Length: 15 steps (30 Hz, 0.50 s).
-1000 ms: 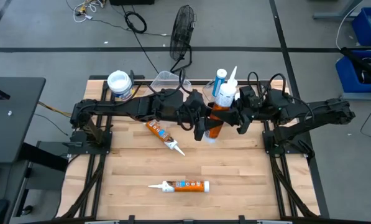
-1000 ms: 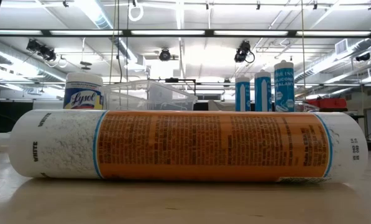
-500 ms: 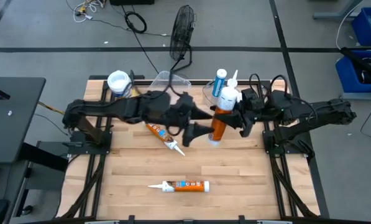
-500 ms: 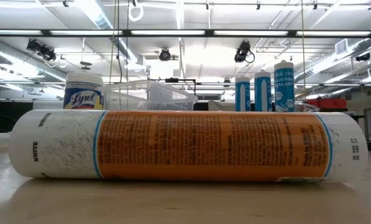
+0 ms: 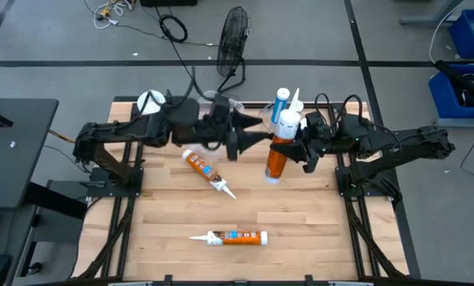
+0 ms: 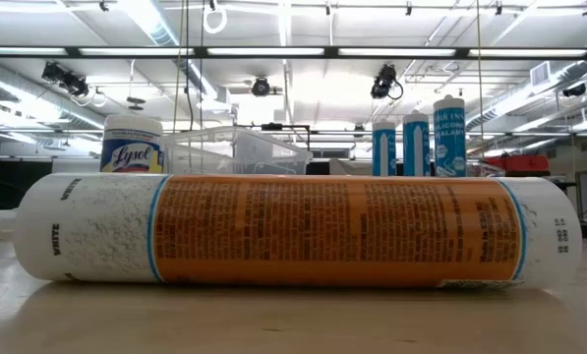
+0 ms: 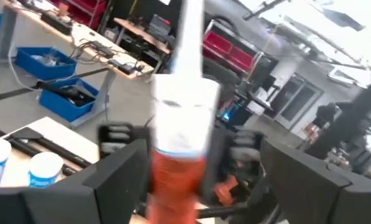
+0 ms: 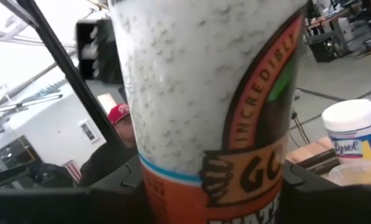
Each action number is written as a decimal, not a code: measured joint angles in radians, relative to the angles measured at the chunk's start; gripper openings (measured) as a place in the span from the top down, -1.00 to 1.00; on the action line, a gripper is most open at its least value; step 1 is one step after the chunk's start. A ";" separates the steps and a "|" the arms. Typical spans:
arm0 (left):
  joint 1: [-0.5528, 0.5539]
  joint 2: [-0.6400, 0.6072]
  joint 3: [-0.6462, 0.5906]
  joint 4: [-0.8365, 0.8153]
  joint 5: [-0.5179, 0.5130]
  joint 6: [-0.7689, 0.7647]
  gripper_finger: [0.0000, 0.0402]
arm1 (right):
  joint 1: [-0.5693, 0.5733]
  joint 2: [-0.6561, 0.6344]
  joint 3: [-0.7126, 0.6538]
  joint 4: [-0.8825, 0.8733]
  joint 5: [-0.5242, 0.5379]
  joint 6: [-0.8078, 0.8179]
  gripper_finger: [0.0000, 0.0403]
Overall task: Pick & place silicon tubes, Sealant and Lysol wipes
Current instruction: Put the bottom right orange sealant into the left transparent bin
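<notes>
An orange caulk tube [image 5: 275, 157] with a white upper end hangs upright, nozzle up, near the table's far middle. My right gripper [image 5: 290, 148] is shut on it. My left gripper [image 5: 255, 140] is open and empty just left of the tube; in the left wrist view its fingers [image 7: 120, 177] frame the tube [image 7: 180, 143] from a distance. The white Lysol wipes canister [image 5: 150, 103] stands on its base at the far left. Two more orange tubes lie on their sides on the table, one in the middle [image 5: 207, 171] and one near the front [image 5: 235, 237]. My right gripper pinches the tube's body between its two fingers, about where the white upper band meets the orange label [image 8: 173, 177]. The fingers come level from the table's right and lie across the tube. The tube hangs upright; its base is clear of the table.
Blue tubes [image 5: 282, 98] stand at the far edge behind the held tube. A clear plastic container [image 5: 214, 101] sits at the far middle, partly under my left arm. The near tube [image 6: 293, 231] fills the low view and hides the table behind it.
My left gripper has drawn back from the orange tube's lower part, toward the table's left and far edges. The tube has stayed upright in my right gripper.
</notes>
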 joint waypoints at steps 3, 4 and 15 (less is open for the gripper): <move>0.028 0.008 0.000 0.013 0.031 -0.038 -0.73 | 0.000 0.007 0.000 0.021 -0.007 -0.003 0.08; 0.033 0.008 0.000 0.017 0.036 -0.042 -0.77 | 0.000 0.009 0.000 0.034 -0.007 -0.003 0.08; 0.057 0.070 0.000 0.075 0.088 -0.024 -0.97 | 0.000 0.050 0.000 0.041 -0.009 -0.003 0.08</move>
